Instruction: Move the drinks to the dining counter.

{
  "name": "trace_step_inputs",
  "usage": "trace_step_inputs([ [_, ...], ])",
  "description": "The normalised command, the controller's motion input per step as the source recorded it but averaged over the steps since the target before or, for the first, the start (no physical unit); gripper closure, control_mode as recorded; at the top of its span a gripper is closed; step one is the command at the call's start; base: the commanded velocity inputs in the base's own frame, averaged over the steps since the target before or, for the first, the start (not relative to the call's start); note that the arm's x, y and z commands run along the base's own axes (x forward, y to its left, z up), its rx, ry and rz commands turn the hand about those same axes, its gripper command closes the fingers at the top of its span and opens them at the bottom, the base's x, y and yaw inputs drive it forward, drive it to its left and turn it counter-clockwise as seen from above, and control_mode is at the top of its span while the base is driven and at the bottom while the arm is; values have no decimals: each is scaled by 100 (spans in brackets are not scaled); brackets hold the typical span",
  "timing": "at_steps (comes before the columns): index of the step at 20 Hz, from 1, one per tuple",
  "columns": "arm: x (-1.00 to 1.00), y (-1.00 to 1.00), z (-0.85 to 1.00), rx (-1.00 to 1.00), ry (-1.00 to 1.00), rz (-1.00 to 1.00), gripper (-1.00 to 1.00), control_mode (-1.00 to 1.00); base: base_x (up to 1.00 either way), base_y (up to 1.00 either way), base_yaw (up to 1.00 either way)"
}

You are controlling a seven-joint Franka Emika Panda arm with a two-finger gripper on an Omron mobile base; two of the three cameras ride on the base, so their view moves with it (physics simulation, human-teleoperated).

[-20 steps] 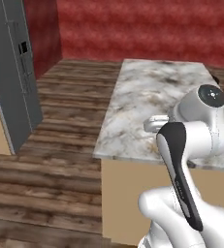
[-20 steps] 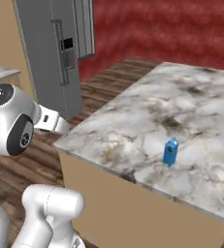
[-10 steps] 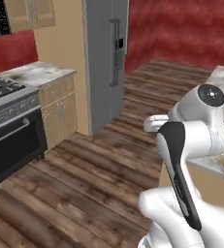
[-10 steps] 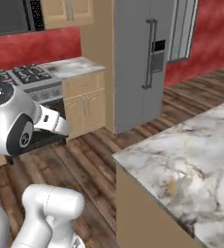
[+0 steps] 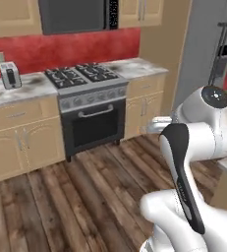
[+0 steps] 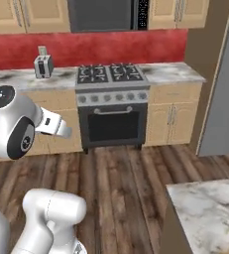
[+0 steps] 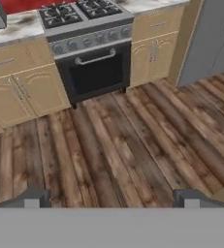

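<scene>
- Low in the hand view, the gripper (image 7: 111,197) shows its two dark fingertips (image 7: 32,197) standing as wide apart as they go, with nothing between them and nothing touched; bare wooden floor (image 7: 128,145) lies beyond them.
- No brand, label or writing can be read on anything here; the surfaces are too blurred for that.
- At about 12 o'clock from the gripper stands the stove (image 7: 91,58), a black oven door with a silver handle under a row of knobs and four burners.
- Tan cabinets (image 7: 21,87) flank the stove at 10 o'clock and 1 o'clock, topped by a grey-veined worktop.
- At 2 o'clock rises the grey fridge (image 7: 213,38).
- A silver toaster (image 5: 9,75) sits on the worktop at the stove's 9 o'clock, against the red wall (image 6: 111,47).
- A dark microwave (image 6: 108,14) hangs above the stove between upper cabinets.
- One corner of the dining counter (image 6: 210,213) shows at 4 o'clock in the right base view, its marble top bare where seen.
- Compared with a second ago the whole scene has swung: then the cameras looked over the marble counter with a blue carton on it, half a second ago the fridge and stove were coming in, and now the stove is centred, so the base has turned.
- No drinks can be made out at this moment.
</scene>
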Motion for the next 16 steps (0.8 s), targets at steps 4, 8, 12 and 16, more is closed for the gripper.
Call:
trace_step_inputs([
  [4,0,0,0,0,0,0,-100,100,0,12,69],
  [8,0,0,0,0,0,0,-100,100,0,26,57],
  [12,0,0,0,0,0,0,-100,100,0,42,40],
  [16,0,0,0,0,0,0,-100,100,0,56,33],
])
